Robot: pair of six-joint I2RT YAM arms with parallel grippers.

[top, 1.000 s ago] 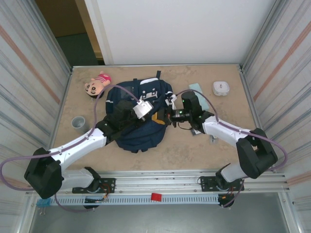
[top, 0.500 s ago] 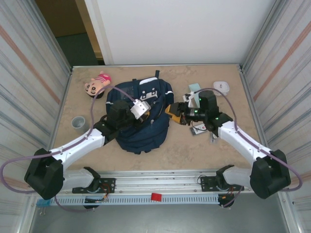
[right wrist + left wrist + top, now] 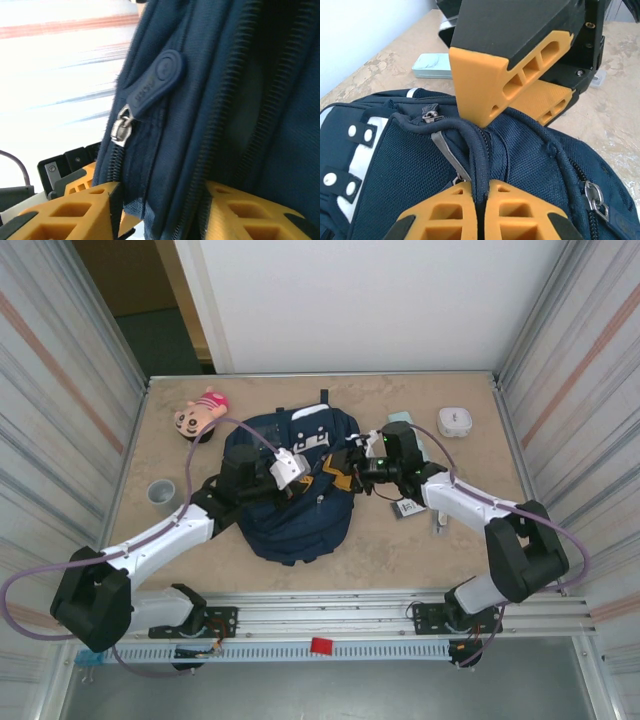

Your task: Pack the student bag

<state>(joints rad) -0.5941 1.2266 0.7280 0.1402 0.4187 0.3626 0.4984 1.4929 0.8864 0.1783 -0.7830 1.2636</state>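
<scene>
The navy student bag (image 3: 296,508) lies flat mid-table, white patches toward the far side. My left gripper (image 3: 303,480) is over its upper middle. In the left wrist view it (image 3: 480,194) is shut on a raised ridge of the bag (image 3: 395,155) beside a zipper. My right gripper (image 3: 342,468) reaches in from the right at the bag's upper right edge. In the right wrist view it (image 3: 157,200) has bag fabric (image 3: 215,100) and zipper rows packed between its fingers, just below a navy zipper pull (image 3: 150,90). Its orange fingers (image 3: 505,75) hang just above the ridge.
A pink-haired doll (image 3: 198,414) lies at the far left and a grey cup (image 3: 161,492) at the left. A mint case (image 3: 400,420) and a white round box (image 3: 455,421) sit far right. A small card (image 3: 407,506) lies under the right forearm.
The right gripper drew back to the right off the bag half a second ago, then returned to its upper right edge. The left gripper kept its hold; the bag shifted slightly.
</scene>
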